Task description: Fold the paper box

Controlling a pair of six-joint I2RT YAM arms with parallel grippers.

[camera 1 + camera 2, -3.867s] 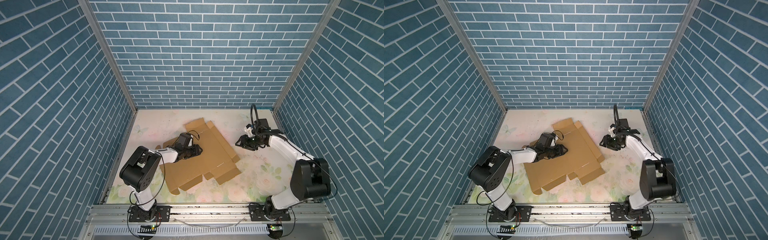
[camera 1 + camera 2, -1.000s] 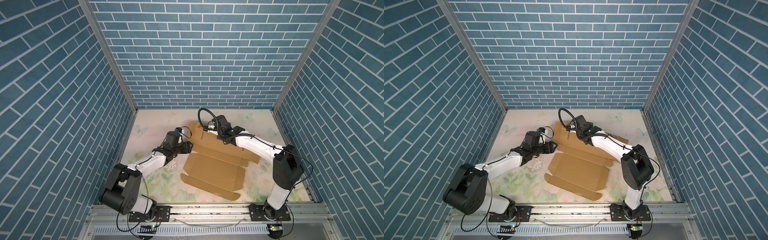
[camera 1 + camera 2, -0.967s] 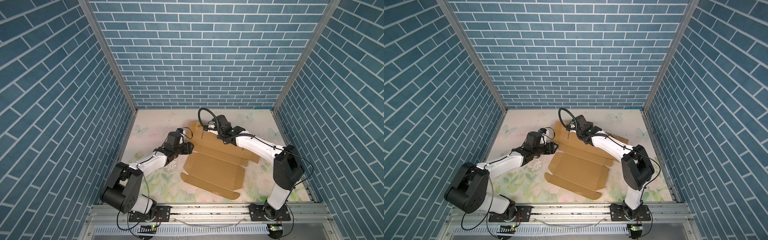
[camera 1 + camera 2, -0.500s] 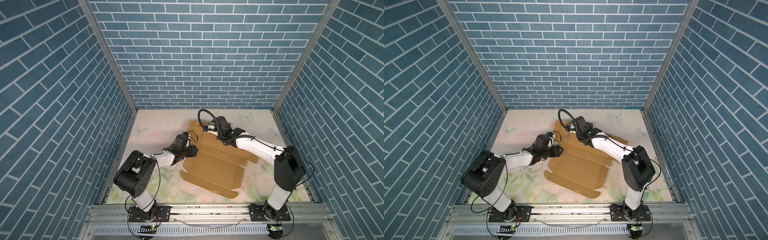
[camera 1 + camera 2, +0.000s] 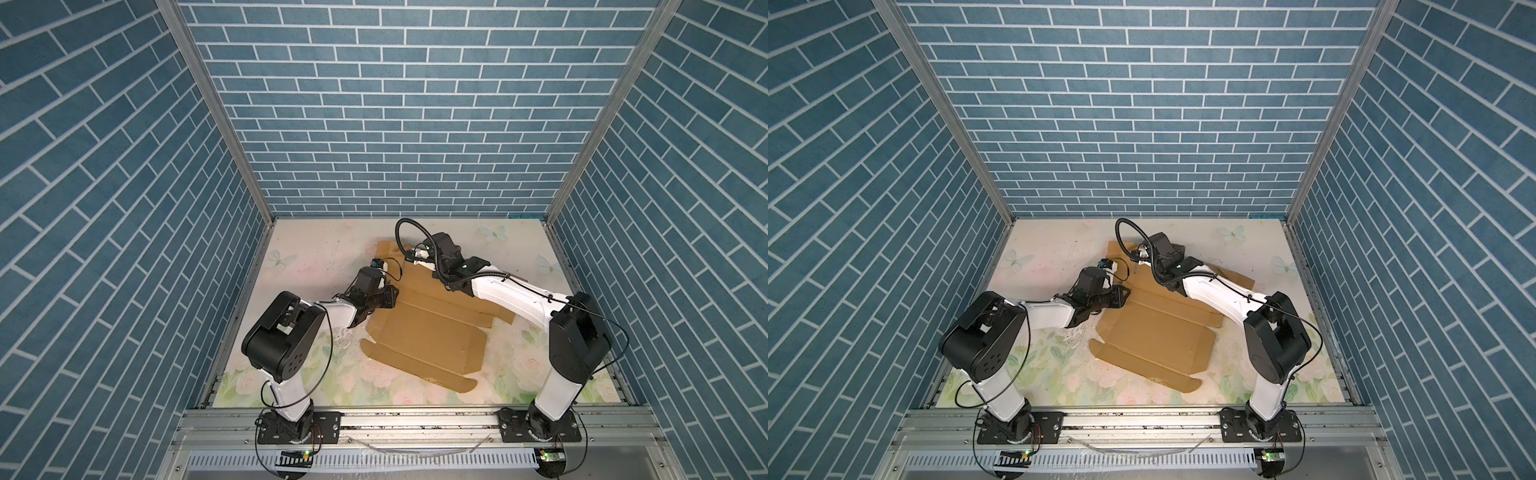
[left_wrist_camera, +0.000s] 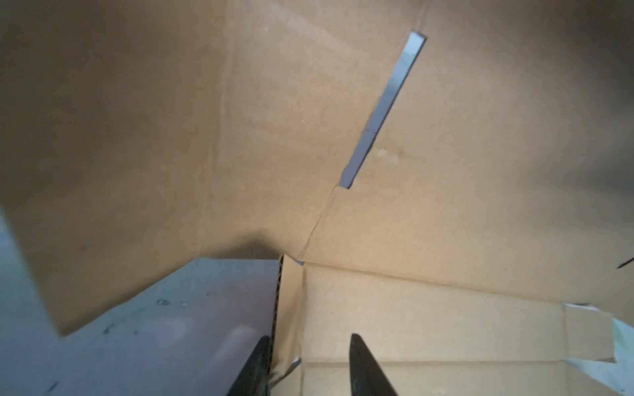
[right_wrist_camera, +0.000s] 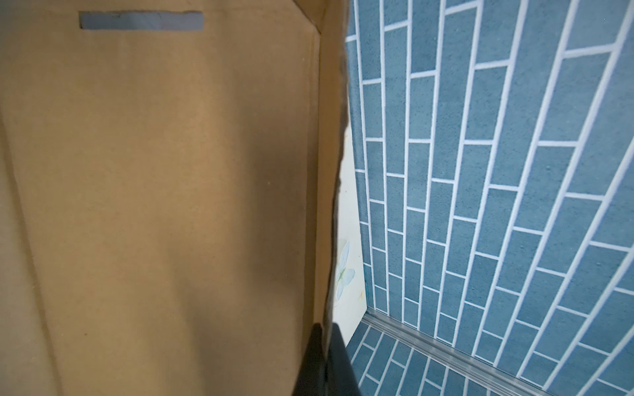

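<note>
Left claw (image 5: 390,297) has narrowed, straddling a flap of the paper box (image 5: 428,336).

**Clerk:** Entry one, left side?

**Keeper:** Left arm (image 5: 337,312): one, rooted at the near rail, shoulder block raised, forearm low and reaching forward toward the middle. Left pincer (image 5: 387,297): fingers (image 6: 255,368) parted, with a clear gap between them.

**Clerk:** Entry two?

**Keeper:** Right arm (image 5: 512,297): one, rooted at the near rail, upper link upright, forearm stretched far across toward the middle. Right pincer (image 7: 325,334): fingers pressed together, nipping an edge of the paper box (image 7: 154,192).
</note>
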